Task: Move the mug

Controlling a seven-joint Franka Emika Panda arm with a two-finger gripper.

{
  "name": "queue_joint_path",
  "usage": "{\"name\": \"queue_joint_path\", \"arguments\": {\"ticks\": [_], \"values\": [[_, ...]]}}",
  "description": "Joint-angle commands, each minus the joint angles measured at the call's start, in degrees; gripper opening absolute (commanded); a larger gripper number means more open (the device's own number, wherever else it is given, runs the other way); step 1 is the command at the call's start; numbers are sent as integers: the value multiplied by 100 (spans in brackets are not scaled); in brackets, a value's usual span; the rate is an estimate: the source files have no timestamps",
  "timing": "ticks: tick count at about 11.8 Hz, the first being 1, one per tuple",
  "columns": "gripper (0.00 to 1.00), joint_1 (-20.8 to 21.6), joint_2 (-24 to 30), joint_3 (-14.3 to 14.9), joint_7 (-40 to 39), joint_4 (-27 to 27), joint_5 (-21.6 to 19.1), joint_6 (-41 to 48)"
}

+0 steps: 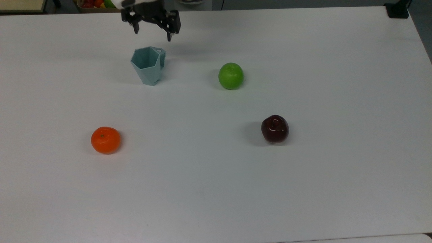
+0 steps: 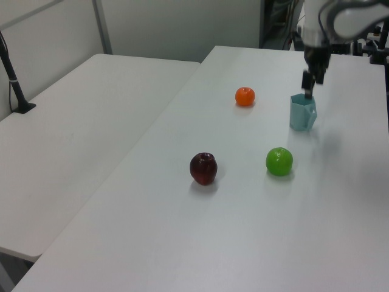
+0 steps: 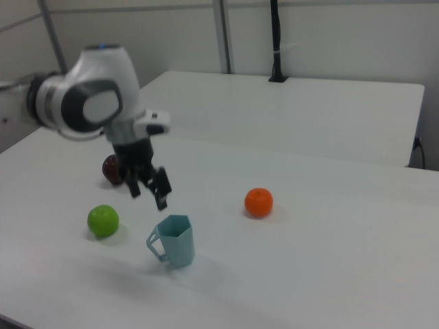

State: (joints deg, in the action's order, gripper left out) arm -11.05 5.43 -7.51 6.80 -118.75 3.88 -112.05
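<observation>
The pale teal faceted mug (image 1: 147, 65) stands upright on the white table (image 1: 216, 189), its handle toward the right in the top view. In the left view the mug (image 2: 302, 113) sits beyond the green apple; in the right view the mug (image 3: 175, 241) has its handle on the right view's left. My gripper (image 1: 152, 32) hangs above and just behind the mug, open and holding nothing. The left view shows the gripper (image 2: 308, 83) with one fingertip overlapping the rim. The right view shows the gripper (image 3: 148, 193) with its fingers spread apart.
A green apple (image 1: 231, 76) lies to the top view's right of the mug. A dark red apple (image 1: 274, 128) and an orange (image 1: 105, 139) lie nearer the front. A box of fruit (image 1: 98, 4) sits past the far edge, and a black base (image 1: 398, 10) stands at the far right corner.
</observation>
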Motion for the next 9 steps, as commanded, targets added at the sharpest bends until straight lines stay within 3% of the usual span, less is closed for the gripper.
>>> {"name": "queue_joint_path", "arguments": {"ticks": [1,5,9], "values": [[100,383,-647,766,-214,1851,-581,1192],[100,1139,-613,1707,-704,2198,-511,1238],[100,1193,-587,1911,-1084,2365,-511,1536]]}}
